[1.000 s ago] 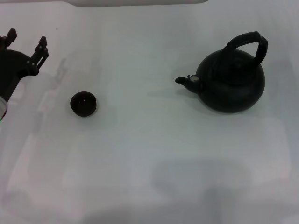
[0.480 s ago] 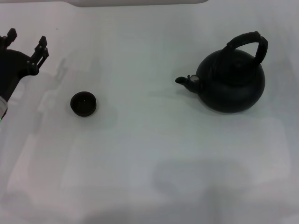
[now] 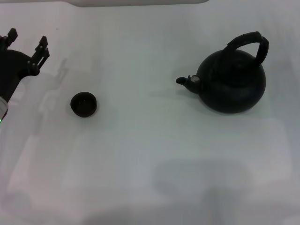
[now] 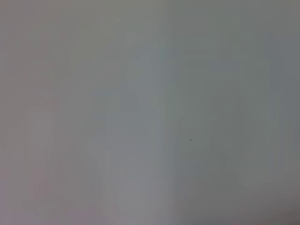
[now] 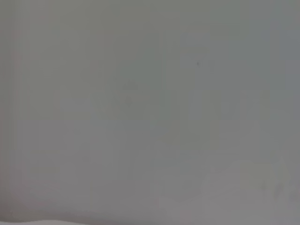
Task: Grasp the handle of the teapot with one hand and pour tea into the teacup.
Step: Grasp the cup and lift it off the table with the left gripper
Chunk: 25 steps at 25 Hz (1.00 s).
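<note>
A large round black teapot (image 3: pixel 233 82) stands upright at the right of the white table in the head view, its short spout (image 3: pixel 186 82) pointing left. The thick black handle (image 3: pixel 248 44) arches over its top, with nothing holding it. The small black teacup (image 3: pixel 84 104) sits far to the left, well apart from the pot. At the far left edge my left gripper (image 3: pixel 27 44) hovers open and holds nothing, up and to the left of the teacup. The right gripper is out of view. Both wrist views show only bare white surface.
The white table (image 3: pixel 150 150) stretches between cup and teapot and toward the front edge. A pale raised edge (image 3: pixel 140 2) runs along the back.
</note>
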### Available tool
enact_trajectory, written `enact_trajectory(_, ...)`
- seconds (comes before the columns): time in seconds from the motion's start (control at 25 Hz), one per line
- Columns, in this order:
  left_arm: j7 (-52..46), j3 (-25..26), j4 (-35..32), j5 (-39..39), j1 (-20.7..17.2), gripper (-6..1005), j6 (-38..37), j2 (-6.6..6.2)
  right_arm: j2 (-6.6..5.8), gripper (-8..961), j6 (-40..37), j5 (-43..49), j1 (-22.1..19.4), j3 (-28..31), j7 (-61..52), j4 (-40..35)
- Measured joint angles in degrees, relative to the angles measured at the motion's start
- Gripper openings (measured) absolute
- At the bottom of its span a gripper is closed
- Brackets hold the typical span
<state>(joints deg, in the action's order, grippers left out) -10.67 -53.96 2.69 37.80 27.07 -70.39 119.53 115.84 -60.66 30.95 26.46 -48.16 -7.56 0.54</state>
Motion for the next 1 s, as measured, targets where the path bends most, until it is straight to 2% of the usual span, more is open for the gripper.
enact_trajectory(0.56, -0.2, -0.7, 1.1, 0.7, -3.8, 766, -3.7, 0.16, -0.08, 431, -0.7, -0.3, -1.0, 0.4, 0.2, 0.1)
enact_trajectory(0.88, -6.3, -2.3, 2.0, 12.1, -3.1, 768, -3.8, -0.03, -0.18, 431, 0.7, -0.4, -0.5, 0.4, 0.4, -0.2)
enact_trajectory(1.0, -7.5, -3.7, 2.1, 14.1, -3.0, 768, -3.7, 0.12, -0.18, 431, 1.4, -0.4, -0.5, 0.4, 0.4, -0.4)
